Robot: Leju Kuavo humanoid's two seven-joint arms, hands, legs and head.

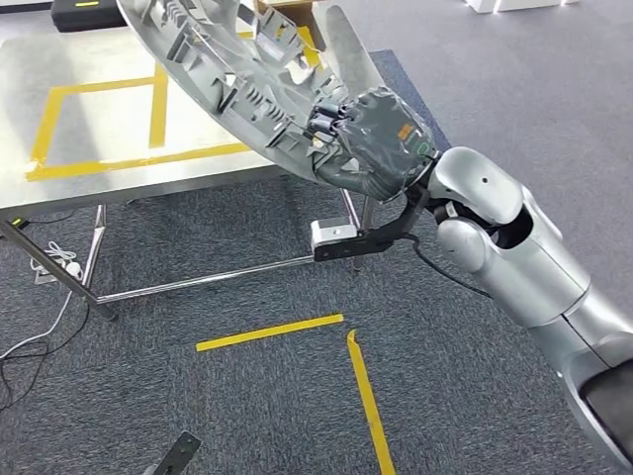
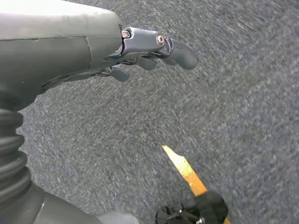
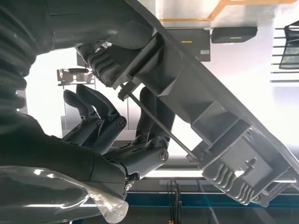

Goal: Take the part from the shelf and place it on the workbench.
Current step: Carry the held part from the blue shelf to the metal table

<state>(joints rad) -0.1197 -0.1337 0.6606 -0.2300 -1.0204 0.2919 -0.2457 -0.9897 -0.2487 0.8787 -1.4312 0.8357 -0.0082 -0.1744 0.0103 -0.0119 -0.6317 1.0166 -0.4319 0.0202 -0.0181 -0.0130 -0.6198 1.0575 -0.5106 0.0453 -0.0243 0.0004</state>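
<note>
A large grey moulded plastic part (image 1: pixel 231 79) with ribs and clips on its inner face hangs tilted over the steel workbench (image 1: pixel 74 139). My right hand (image 1: pixel 366 139) grips its near edge, just past the bench's front right corner. In the right wrist view the part (image 3: pixel 218 121) runs slantwise past my fingers (image 3: pixel 148 154), which curl around one of its ribs. My left hand (image 2: pixel 151 49) hangs over grey carpet with its fingers apart and nothing in it.
Yellow tape marks a rectangle (image 1: pixel 105 124) on the bench top. More yellow tape lines (image 1: pixel 320 341) lie on the carpet in front of the bench. White cables (image 1: pixel 45 287) trail by the bench's left leg. A dark case (image 1: pixel 86 12) sits at the bench's far edge.
</note>
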